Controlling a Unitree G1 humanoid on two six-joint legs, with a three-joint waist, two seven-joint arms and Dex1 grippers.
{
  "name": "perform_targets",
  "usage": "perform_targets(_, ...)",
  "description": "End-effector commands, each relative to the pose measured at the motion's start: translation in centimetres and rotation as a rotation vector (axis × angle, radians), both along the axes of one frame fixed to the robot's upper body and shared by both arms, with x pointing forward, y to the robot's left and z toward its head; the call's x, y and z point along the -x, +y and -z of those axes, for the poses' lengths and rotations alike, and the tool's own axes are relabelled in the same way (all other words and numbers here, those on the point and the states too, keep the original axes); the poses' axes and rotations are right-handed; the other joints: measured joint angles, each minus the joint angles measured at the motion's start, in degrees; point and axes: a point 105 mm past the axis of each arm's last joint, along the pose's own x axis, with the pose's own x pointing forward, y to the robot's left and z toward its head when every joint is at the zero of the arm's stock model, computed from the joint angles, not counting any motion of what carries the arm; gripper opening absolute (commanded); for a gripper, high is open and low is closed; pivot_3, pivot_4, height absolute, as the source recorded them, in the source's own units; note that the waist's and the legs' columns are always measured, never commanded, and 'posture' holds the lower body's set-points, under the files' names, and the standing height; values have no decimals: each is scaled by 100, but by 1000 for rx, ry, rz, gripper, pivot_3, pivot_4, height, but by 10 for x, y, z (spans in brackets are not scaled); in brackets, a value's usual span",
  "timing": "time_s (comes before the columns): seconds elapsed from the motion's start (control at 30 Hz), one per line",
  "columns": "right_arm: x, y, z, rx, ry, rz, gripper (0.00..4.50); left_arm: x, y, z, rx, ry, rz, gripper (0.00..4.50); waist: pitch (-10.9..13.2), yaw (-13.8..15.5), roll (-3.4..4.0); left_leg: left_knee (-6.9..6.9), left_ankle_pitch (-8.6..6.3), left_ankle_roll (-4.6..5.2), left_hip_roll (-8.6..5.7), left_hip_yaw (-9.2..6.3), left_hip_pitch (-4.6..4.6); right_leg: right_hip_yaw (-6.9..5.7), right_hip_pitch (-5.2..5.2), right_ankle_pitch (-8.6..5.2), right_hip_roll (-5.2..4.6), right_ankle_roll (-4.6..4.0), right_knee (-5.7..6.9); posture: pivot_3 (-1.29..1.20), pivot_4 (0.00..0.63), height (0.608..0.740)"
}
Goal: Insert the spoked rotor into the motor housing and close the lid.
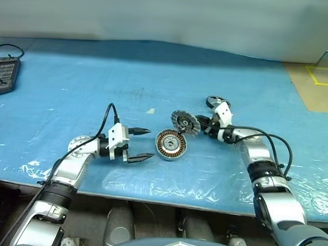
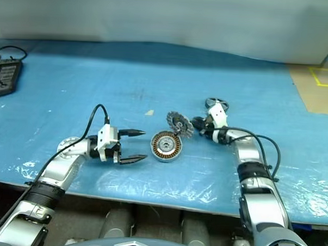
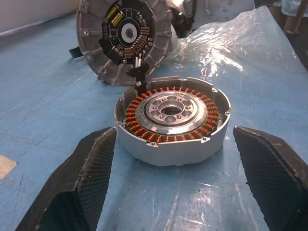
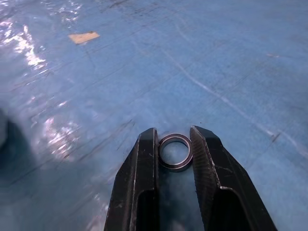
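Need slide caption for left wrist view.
Open left gripper flanks the motor housing; the lid stands tilted behind.

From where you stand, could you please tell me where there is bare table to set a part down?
Bare: the far stretch of blue table beyond the parts, and the middle left between the handheld device and the left tool. Crowded: motor housing, lid, right tool pinching a small ring, and spoked rotor cluster.
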Motion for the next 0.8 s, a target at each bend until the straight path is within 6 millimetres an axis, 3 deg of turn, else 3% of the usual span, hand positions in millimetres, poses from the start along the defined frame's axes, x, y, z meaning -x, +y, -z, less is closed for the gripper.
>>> perform_targets(0.03,24,-9,0,26,32,-60,560,1,3,-4,14,-27,0,4064,0,12,0,-2,0,0,-1,0,-1,0,0,-1,-1,1,-2,0,150,740)
perform_targets(0.27,76,-17,-3,137,75,-205,560,2,1,-3,19,-20,11,4064,0,15,0,-14,-3,3,3,0,5,-1,0,-6,1,5,-5,0,150,740)
perform_targets(0.43,102,-13,-7,234,104,-328,560,4,-1,-3,23,-18,15,4064,0,3,0,-22,-2,3,1,0,5,1,-5,-8,0,7,-6,0,150,740)
perform_targets(0.63,113,13,-37,231,46,-469,560,4,-1,-2,24,-17,11,4064,1,-15,0,-28,-2,2,2,1,3,0,-8,-13,0,8,-9,0,150,740)
perform_targets(0.8,109,32,-55,200,-11,-516,560,4,-1,-2,25,-15,7,4064,0,-16,0,-28,-2,2,-1,1,2,-1,-7,-14,-3,8,-8,0,150,740)
